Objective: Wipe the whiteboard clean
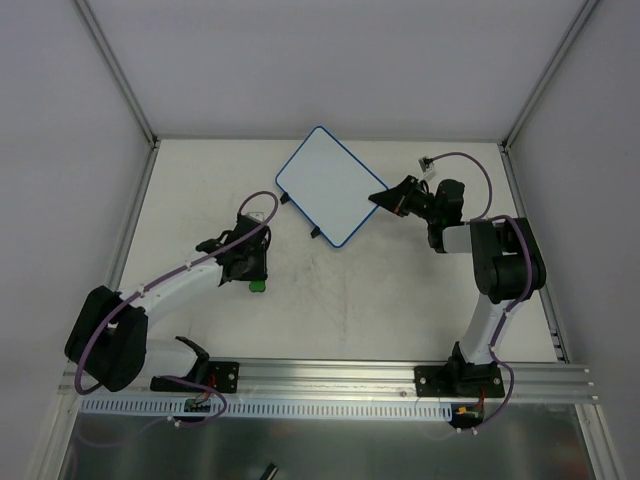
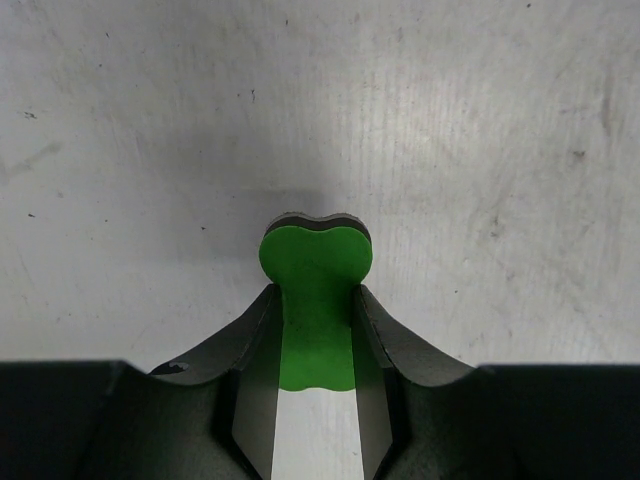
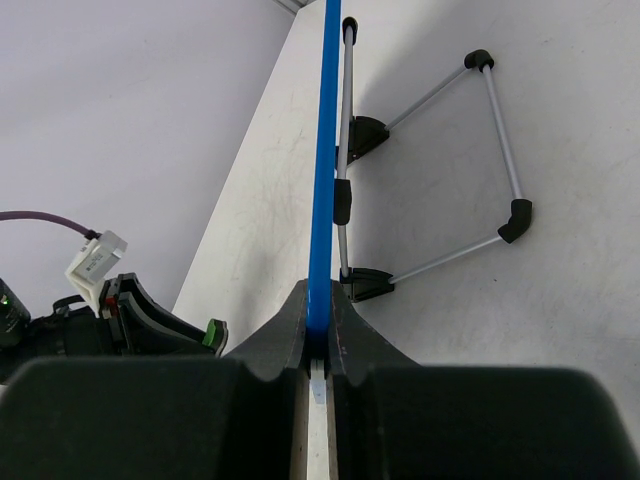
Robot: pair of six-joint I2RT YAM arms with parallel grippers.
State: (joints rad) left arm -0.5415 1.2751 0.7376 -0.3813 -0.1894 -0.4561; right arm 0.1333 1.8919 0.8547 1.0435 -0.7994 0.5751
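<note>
A thin-rim hold is being relied upon.
The small white, blue-rimmed rectangular whiteboard [image 1: 325, 187], far-centre on the pale table [image 1: 350, 310], is being pinched at its right rim by the right gripper [image 1: 385, 197]. A green waisted eraser [image 2: 315, 260] is being clamped by the left gripper [image 1: 256, 280], near-left. Under wiping pressure the board could be twisted loose.

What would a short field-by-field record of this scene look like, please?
board: whiteboard, blue rim, angled on the table; its face looks blank from above
right gripper: shut on the whiteboard's blue edge
left gripper: shut on a green eraser with a dark backing layer
left gripper position: over bare table, apart from the whiteboard
stand: wire stand with black ends, folded out on the board's back
</note>
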